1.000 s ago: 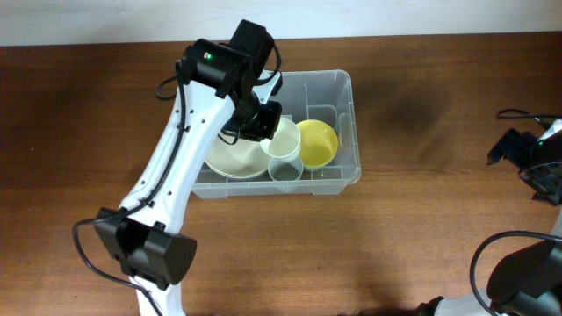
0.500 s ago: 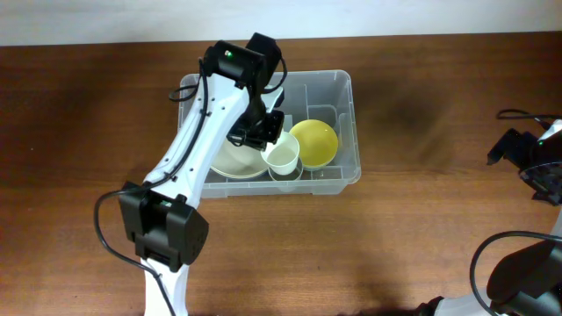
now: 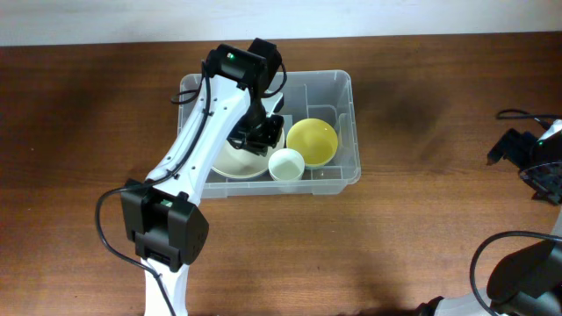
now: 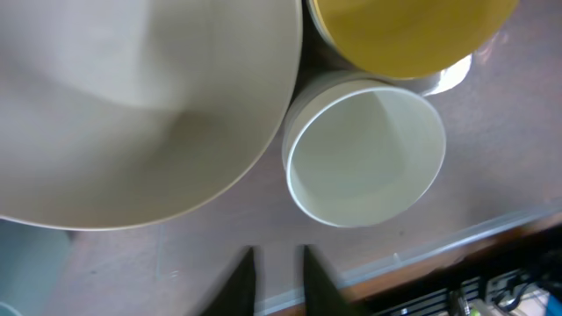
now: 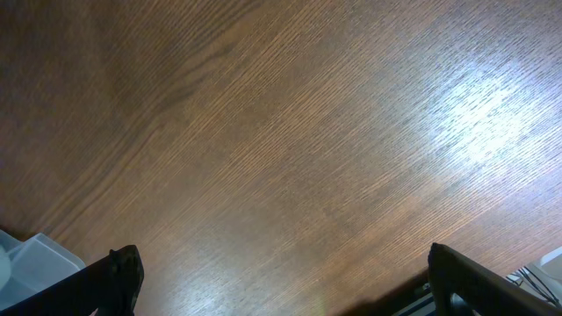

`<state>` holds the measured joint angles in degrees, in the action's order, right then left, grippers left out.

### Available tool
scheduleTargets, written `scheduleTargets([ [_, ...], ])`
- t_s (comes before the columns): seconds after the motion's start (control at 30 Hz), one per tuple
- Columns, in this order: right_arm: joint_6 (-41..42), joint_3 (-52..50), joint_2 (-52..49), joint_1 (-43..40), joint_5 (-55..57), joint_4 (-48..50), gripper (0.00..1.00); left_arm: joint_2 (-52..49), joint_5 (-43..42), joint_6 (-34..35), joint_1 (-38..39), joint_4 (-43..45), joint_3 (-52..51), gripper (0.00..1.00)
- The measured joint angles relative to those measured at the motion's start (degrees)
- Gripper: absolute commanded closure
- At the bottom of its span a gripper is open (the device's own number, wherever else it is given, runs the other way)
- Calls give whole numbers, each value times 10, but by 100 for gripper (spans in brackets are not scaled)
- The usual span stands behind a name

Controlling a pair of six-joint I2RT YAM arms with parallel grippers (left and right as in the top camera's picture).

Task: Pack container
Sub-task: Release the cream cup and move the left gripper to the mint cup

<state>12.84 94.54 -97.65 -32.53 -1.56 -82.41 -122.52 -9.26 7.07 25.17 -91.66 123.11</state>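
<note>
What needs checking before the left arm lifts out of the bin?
1. Small white round cup upright inside the clear plastic rectangular container: ok.
2. Left gripper parted, nothing between its fingers, off the cup: ok.
3. Yellow round bowl inside the container: ok.
4. Large cream round dish inside the container: ok.
5. Cup flat on the container floor: cannot tell.
6. Right gripper open, empty, over bare table: ok.
</note>
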Motion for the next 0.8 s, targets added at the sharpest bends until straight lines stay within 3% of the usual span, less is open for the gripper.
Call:
scheduleTargets([
  [0.1, 0, 0, 0, 0, 0, 0, 1, 0, -2, -1, 0, 13, 0, 28],
  [0.3, 0, 0, 0, 0, 0, 0, 1, -2, -2, 0, -14, 30, 18, 3],
  [0.57, 0, 0, 0, 0, 0, 0, 1, -8, 23, 3, -121, -45, 233, 1],
  [0.8, 0, 0, 0, 0, 0, 0, 1, 58, 65, 35, -217, -48, 250, 1],
])
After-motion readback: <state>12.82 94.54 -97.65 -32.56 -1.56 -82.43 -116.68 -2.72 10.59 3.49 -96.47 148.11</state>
